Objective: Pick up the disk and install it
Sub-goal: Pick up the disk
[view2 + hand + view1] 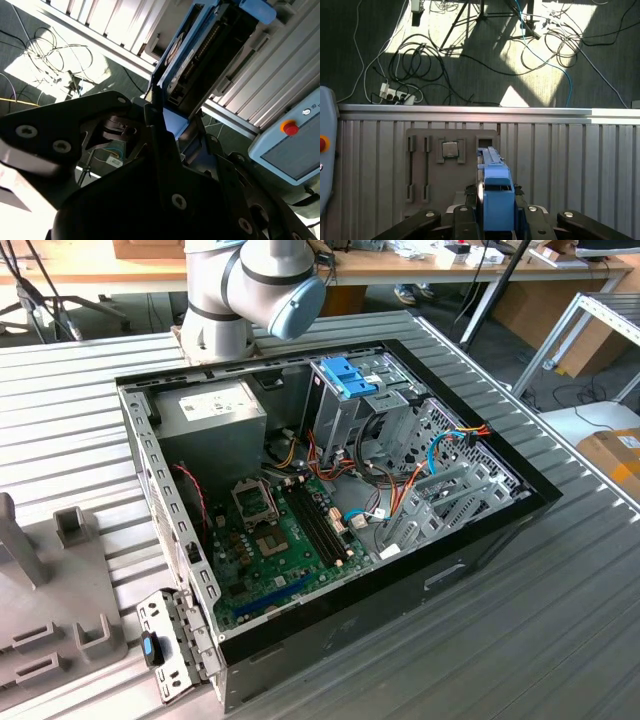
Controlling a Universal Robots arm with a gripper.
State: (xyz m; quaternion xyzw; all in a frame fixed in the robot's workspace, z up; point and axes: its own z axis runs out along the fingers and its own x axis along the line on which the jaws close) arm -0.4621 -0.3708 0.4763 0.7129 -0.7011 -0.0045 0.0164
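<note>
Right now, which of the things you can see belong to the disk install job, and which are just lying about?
Job: disk clamped in the jaws; open computer case; its drive cage.
Lying about: processor chip on the grey fixture tray; teach pendant; floor cables.

- A ribbed metal table (560, 620) carries everything; in the first wrist view its grooved top (570, 165) ends at a straight edge rail.
- An open computer case (470, 552) lies flat on the table, near the middle, with its side off.
- A grey fixture plate (60, 625) lies at the exterior view's left, apart from the case; in the first wrist view the plate (420, 140) shows slots and square recesses.
- A small metal bracket (170, 650) with a blue tab sits just beside the case's near corner.
- The arm's base (215, 335) stands at the far edge, behind the case.
</note>
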